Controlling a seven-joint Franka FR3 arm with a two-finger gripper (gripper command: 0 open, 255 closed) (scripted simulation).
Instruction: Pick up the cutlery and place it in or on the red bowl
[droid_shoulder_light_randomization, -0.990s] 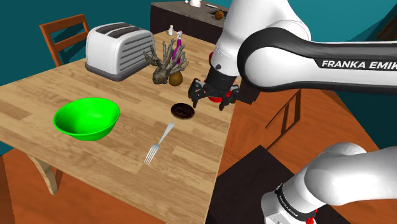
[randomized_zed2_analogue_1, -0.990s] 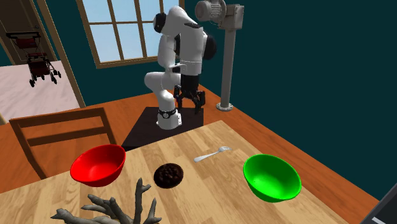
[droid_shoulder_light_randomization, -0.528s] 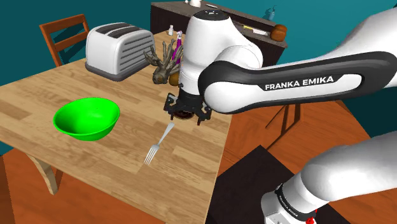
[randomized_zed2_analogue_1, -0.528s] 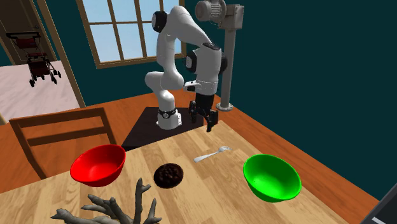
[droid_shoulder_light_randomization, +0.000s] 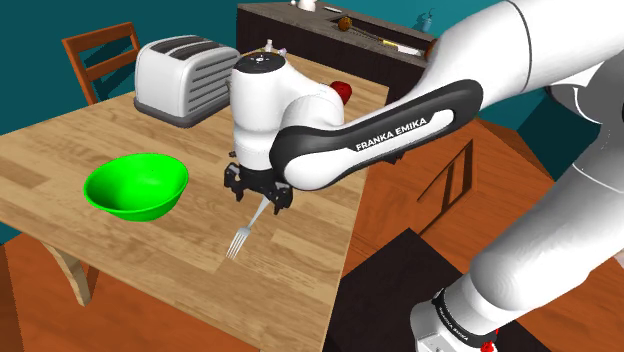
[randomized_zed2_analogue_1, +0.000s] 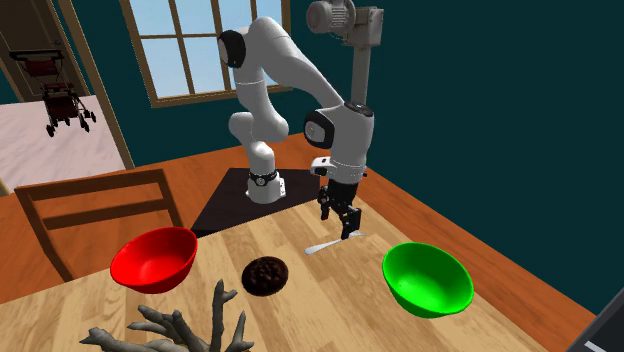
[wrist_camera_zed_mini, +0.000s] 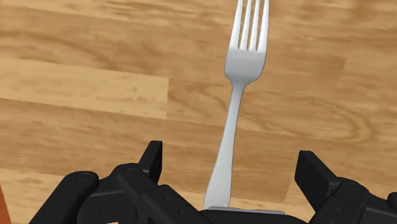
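A silver fork (droid_shoulder_light_randomization: 242, 236) lies flat on the wooden table (droid_shoulder_light_randomization: 60, 150), tines toward the near edge. My black gripper (droid_shoulder_light_randomization: 257, 197) hovers just above its handle end, open. In the wrist view the fork (wrist_camera_zed_mini: 238, 108) runs out between the two fingers (wrist_camera_zed_mini: 151, 159), which stand well apart and do not touch it. In the second exterior view the gripper (randomized_zed2_analogue_1: 346, 230) points down over the fork (randomized_zed2_analogue_1: 322, 245). The red bowl (randomized_zed2_analogue_1: 153, 258) sits further along the table, at that view's left. It is hidden behind the arm in the shoulder view.
A green bowl (droid_shoulder_light_randomization: 135, 185) sits close to the fork. A dark round disc (randomized_zed2_analogue_1: 266, 274) lies between fork and red bowl, a branch-like ornament (randomized_zed2_analogue_1: 170, 335) beyond it. A toaster (droid_shoulder_light_randomization: 185, 78) stands at the back; a wooden chair (randomized_zed2_analogue_1: 95, 215) stands by the red bowl.
The arm has swung from beyond the table's edge over the table and come down, bringing the open gripper above the fork's handle. The fork and the bowls have not moved.
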